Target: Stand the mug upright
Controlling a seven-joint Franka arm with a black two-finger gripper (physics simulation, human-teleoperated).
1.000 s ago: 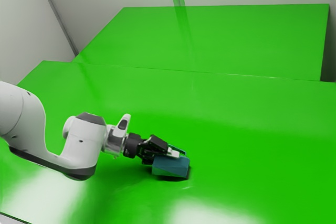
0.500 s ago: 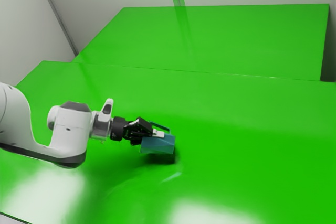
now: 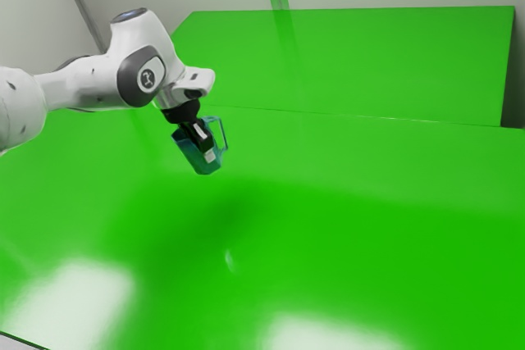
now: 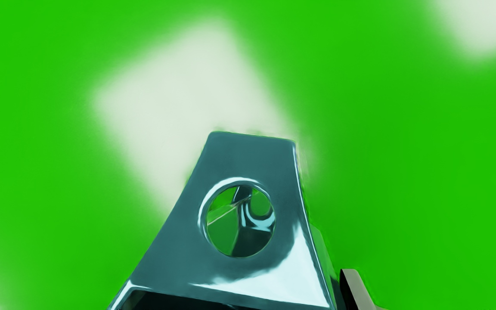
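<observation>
Above the table [image 3: 344, 235], downward-slanting fingers [image 3: 208, 154] grip the tilted mug [image 3: 194, 158].

Bright; white glare patches on green table [image 3: 394, 227], soft dark shadow; white glints on mug [image 4: 248, 159].

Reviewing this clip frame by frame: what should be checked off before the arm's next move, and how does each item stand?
1. Mug held in the gripper: ok, it hangs from the fingers.
2. Mug off the table: ok, a shadow lies below, apart from it.
3. Handle located: ok, on the mug's side toward the exterior view's right.
4. Mug upright: not ok, it leans, base low and toward the exterior view's right.
5. Mug standing on its base on the table: not ok, it is in the air.
6. Exact drop left beneath the base: cannot tell.
</observation>
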